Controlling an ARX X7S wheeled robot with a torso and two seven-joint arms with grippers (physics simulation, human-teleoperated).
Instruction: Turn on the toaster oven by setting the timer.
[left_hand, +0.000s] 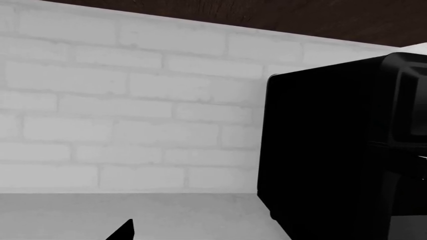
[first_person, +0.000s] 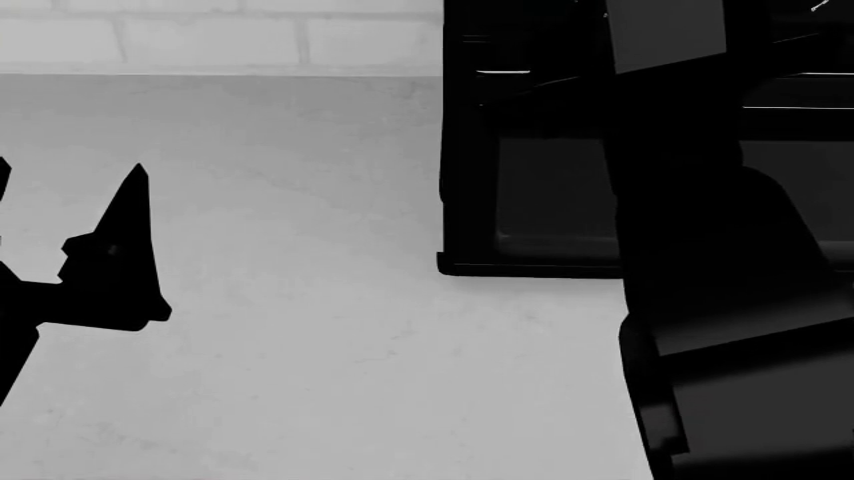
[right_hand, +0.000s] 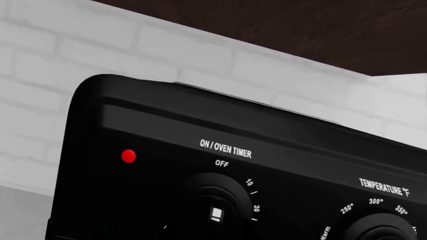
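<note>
The toaster oven (first_person: 534, 200) is a black box on the grey counter against the brick wall; its side shows in the left wrist view (left_hand: 320, 150). In the right wrist view its control panel (right_hand: 167, 150) is very close. The timer (right_hand: 215, 210) is a black dial under "ON / OVEN TIMER", with OFF, 10 and 20 marks and a white mark on its face. A red lamp (right_hand: 129, 156) glows beside it. My right arm (first_person: 681, 300) reaches up in front of the oven; its fingers do not stand out against the black panel. My left gripper (first_person: 67, 190) is open and empty, left of the oven.
A temperature dial (right_hand: 380, 230) sits beside the timer. The white brick wall (left_hand: 120, 100) runs behind the grey counter (first_person: 294, 330). A dark wooden cabinet (right_hand: 280, 30) hangs above the oven. One left fingertip (left_hand: 123, 232) shows over the counter.
</note>
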